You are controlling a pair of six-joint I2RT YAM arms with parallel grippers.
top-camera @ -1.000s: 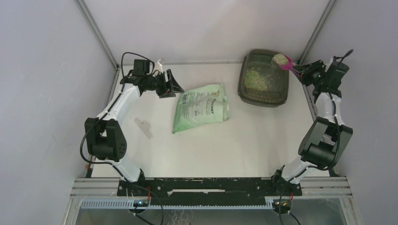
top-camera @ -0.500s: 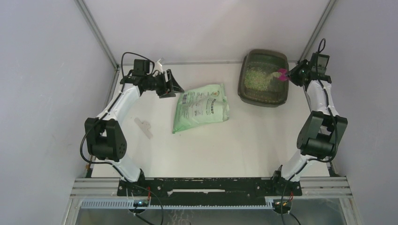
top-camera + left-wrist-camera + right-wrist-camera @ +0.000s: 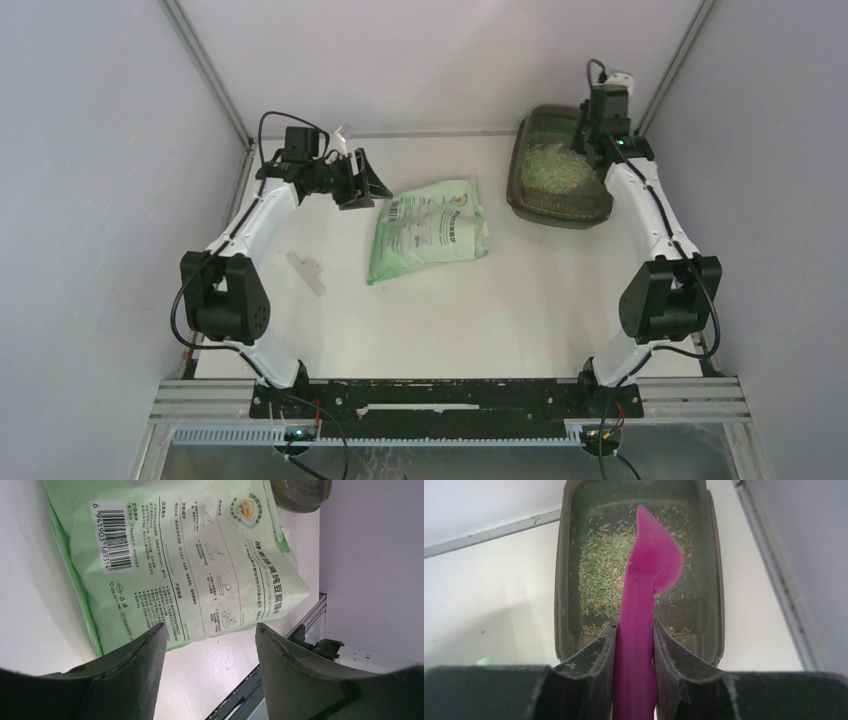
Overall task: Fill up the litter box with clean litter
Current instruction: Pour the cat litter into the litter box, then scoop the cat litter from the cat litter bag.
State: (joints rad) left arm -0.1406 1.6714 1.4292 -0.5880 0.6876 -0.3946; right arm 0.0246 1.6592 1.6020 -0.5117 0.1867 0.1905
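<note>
The dark litter box (image 3: 530,208) sits at the table's far right; it also shows in the right wrist view (image 3: 563,580). Pale green-beige litter (image 3: 548,172) lies loose in its middle, seen too in the right wrist view (image 3: 599,582). My right gripper (image 3: 634,630) is shut on the handle of a magenta scoop (image 3: 651,565), turned on its side above the box; in the top view this gripper (image 3: 585,140) hangs over the box's far right part. My left gripper (image 3: 366,180) is open and empty, just left of the green bag (image 3: 430,232), which fills the left wrist view (image 3: 185,565).
A small clear plastic piece (image 3: 305,271) lies on the table at the left. Grey walls and metal frame posts (image 3: 672,75) close in the back corners. The table's right edge and frame show past the bag (image 3: 300,630).
My right arm swung from the box's right side to above it, turning the scoop over. The litter heaped in the scoop has dropped into the box. The left arm has not moved.
</note>
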